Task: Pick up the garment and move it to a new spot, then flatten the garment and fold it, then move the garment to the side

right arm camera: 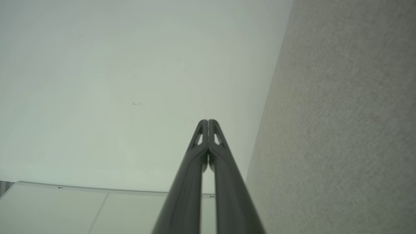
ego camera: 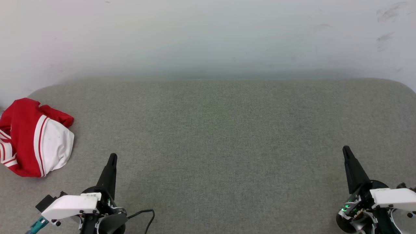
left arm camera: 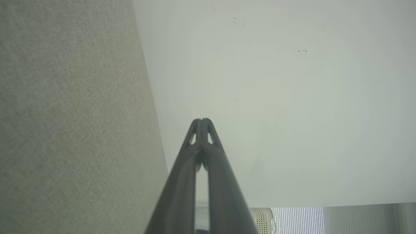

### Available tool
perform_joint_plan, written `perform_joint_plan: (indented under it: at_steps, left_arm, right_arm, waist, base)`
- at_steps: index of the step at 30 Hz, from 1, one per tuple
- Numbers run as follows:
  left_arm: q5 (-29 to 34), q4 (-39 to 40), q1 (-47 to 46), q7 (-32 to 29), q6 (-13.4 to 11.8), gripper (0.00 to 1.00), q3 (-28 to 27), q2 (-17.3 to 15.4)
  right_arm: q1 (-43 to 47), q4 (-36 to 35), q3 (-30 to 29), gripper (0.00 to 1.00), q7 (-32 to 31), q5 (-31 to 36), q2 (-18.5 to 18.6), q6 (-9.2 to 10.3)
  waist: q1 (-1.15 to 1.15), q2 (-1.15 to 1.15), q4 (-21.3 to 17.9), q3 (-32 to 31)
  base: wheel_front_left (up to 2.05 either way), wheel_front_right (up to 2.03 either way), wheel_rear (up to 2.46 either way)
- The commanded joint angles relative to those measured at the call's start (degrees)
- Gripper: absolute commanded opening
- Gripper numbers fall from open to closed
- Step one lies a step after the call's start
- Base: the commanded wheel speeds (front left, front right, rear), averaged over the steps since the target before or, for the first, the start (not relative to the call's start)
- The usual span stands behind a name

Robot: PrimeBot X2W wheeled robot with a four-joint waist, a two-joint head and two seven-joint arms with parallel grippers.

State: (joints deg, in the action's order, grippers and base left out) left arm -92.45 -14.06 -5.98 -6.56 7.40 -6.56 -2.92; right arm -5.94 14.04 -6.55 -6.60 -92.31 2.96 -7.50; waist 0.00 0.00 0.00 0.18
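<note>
A broad bench (ego camera: 227,136) covered in grey-green woven fabric spans the foreground, its far corners rounded. Right behind it rises a plain white wall (ego camera: 208,35), evenly and softly lit, with dark scuff marks (ego camera: 390,13) smeared near its upper right and a few tiny dark specks (left arm camera: 300,50) seen from the left wrist. Past the wall's edge in that view hang pale vertical blinds (left arm camera: 297,221), with a white perforated casing (left arm camera: 263,219) just beside them. The right wrist view shows flat pale panels (right arm camera: 65,211) divided by thin seams meeting the wall.
</note>
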Motion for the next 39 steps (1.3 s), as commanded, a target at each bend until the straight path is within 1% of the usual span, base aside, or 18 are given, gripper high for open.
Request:
perform_joint_plan:
  at_steps: [1, 38, 39]
  left_arm:
    - [0.1, -0.1, -0.5, -0.1, 0.2, 0.00, -0.1, 0.0]
    - [0.1, -0.1, -0.5, -0.1, 0.2, 0.00, -0.1, 0.0]
    - [0.0, -0.1, 0.1, 0.0, 0.0, 1.00, 0.1, 0.0]
  right_arm:
    - [-0.6, 0.0, 0.0, 0.00, 0.0, -0.2, -0.2, 0.02]
    - [-0.6, 0.0, 0.0, 0.00, 0.0, -0.2, -0.2, 0.02]
    - [0.1, 0.2, 0.0, 1.00, 0.0, 0.0, 0.0, -0.01]
  waist:
    - [0.00, 0.00, 0.0, 0.0]
    - [0.00, 0.00, 0.0, 0.0]
    - [0.00, 0.00, 0.0, 0.0]
  base:
    - [0.00, 0.00, 0.00]
    - [0.00, 0.00, 0.00]
    - [0.00, 0.00, 0.00]
